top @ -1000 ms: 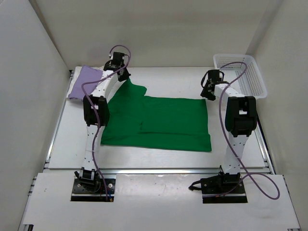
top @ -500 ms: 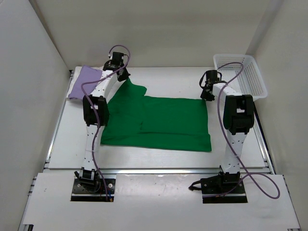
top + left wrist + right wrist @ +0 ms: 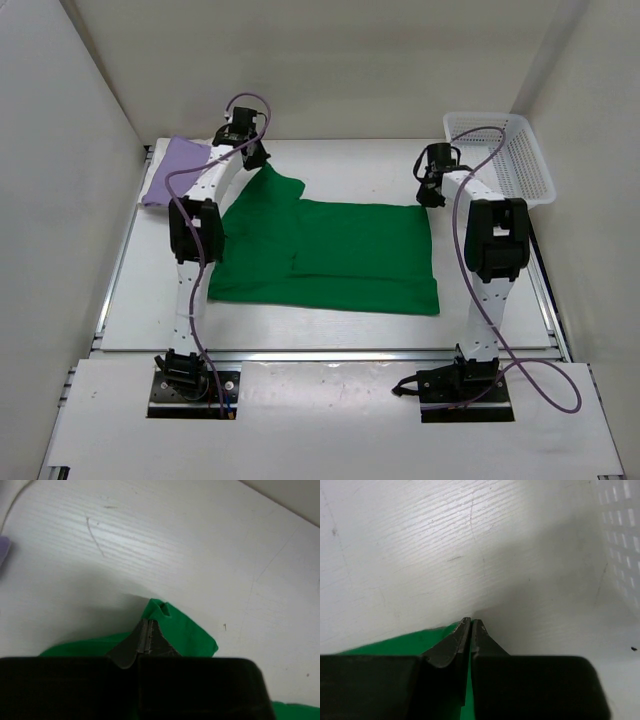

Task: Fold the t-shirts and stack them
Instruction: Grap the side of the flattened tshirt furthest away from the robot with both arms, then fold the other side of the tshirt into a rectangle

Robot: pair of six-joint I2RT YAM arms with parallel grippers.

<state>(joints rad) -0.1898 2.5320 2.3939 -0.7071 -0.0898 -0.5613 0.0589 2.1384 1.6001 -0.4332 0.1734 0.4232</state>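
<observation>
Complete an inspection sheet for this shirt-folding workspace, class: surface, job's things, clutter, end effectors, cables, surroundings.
Surface: white table, faintly scratched.
Job's things: green t-shirt spread mid-table; lavender t-shirt lying at the far left corner.
Clutter: white lattice basket at the far right corner.
End effectors: left end effector shut on the green t-shirt's far left corner; right end effector shut, apparently pinching its far right corner.
Cables: purple cables loop along both arms.
Surroundings: plain white walls; nothing else seen.
</observation>
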